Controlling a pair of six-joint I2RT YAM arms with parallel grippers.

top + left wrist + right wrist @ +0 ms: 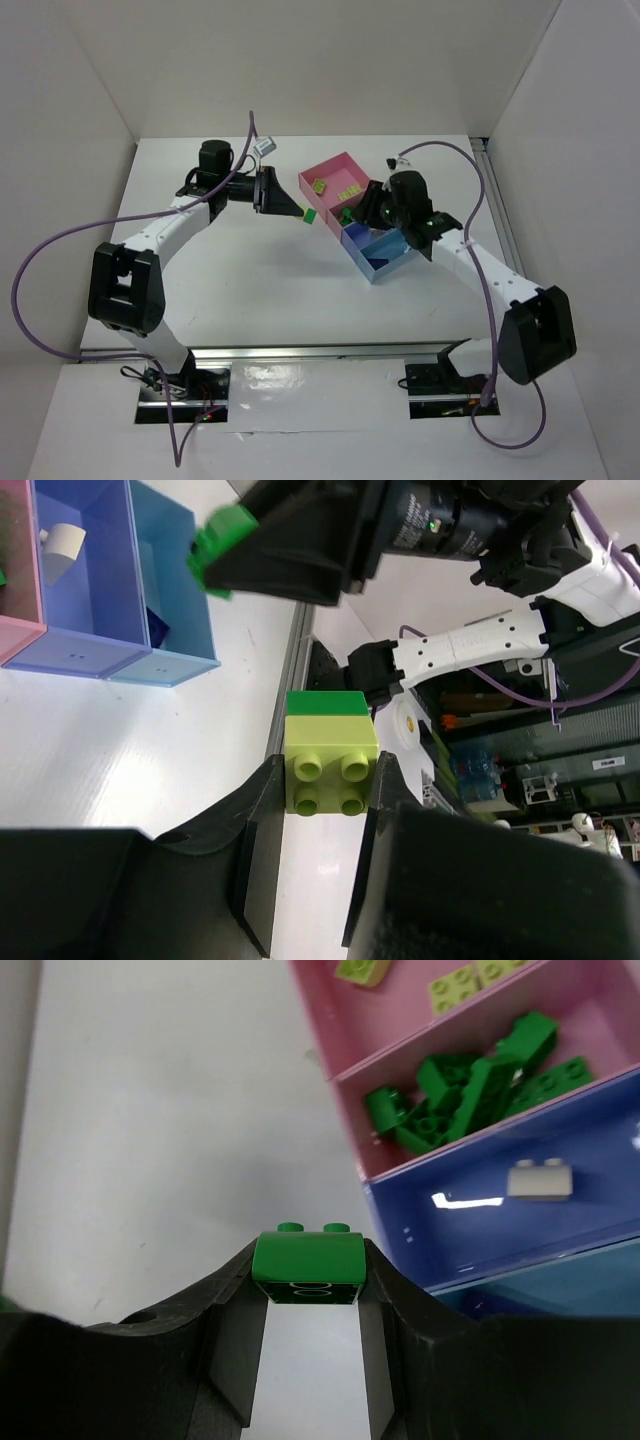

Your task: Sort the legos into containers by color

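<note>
Seen from above, two black-and-white arms stand at the near edge of a white surface (250, 280). The left arm (170, 225) bends at its elbow and reaches forward and to the right. The right arm (490, 270) bends and reaches forward and to the left.

The left pincer (325, 780) is clamped on a pale yellow-green lego (330, 770) with a stacked dark green lego (327, 702) joined to it, held just left of a row of joined trays. The right pincer (307, 1280) squeezes a lone dark green lego (307, 1257) above the row.

Going outward along the row:
- The light blue tray (580, 1280) is nearest.
- The dark blue tray (460, 1200) holds one pale grey brick (540, 1180).
- The next pink tray (590, 1035) holds heaped dark green legos (470, 1080).
- The farthest pink tray (400, 1005) holds yellow-green legos (470, 980).
</note>
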